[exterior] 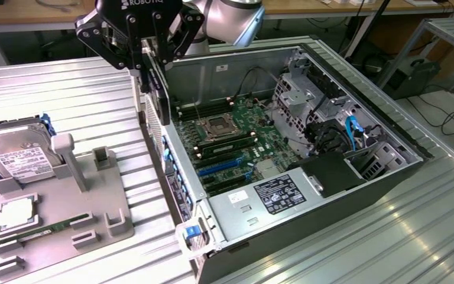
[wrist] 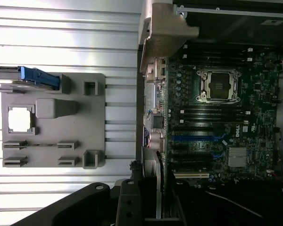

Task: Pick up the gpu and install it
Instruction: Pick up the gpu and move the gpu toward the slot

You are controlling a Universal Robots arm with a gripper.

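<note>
Ribbed table [exterior: 69,89], upper left: bare metal with a sheen; parts tray [exterior: 109,204], lower left: matt grey plastic; computer case [exterior: 211,74]: dull sheet metal; gripper [exterior: 153,66]: matt black.

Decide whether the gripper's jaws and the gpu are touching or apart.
Touching. The exterior view shows the gpu hanging edge-on from the gripper, clamped between its jaws.

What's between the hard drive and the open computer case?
In the exterior view, the grey holder tray carries a taller post beside the hard drive and a shorter post, then bare ribbed table reaches the computer case.
</note>
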